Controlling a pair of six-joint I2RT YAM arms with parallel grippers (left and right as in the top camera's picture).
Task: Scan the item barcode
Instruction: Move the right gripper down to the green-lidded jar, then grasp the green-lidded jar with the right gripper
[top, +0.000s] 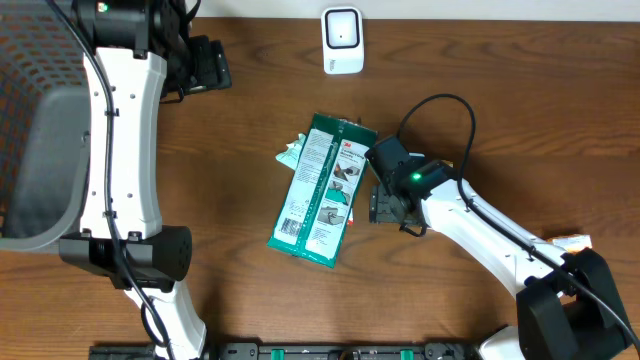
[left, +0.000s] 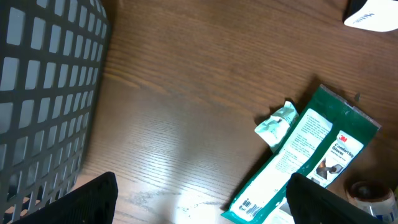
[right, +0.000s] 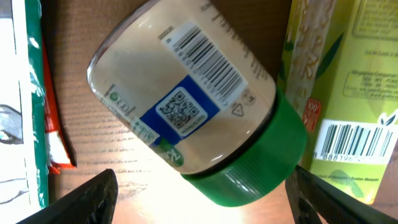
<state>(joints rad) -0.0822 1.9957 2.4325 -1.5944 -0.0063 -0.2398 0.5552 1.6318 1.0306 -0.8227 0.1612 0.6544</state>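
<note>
Nothing is scanned yet. The right gripper (right: 200, 177) hangs over the clear plastic jar with a green lid (right: 186, 93), fingers wide apart. The jar lies on its side between them, not grabbed, barcode up. The small white scanner (top: 342, 40) sits far past the fingertips. Room is tight: a flat green packet (right: 22, 62) sits just outside one finger, a yellow-green box (right: 354, 93) outside the other. The left gripper (left: 202, 186) is open too, over bare wooden table (left: 174, 124).

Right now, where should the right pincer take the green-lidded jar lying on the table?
Probably from above, closing across the round clear body of the jar beside its green lid. It lies on its side under the open right pincer, barcode up; gripping the sides keeps that uncovered.
</note>
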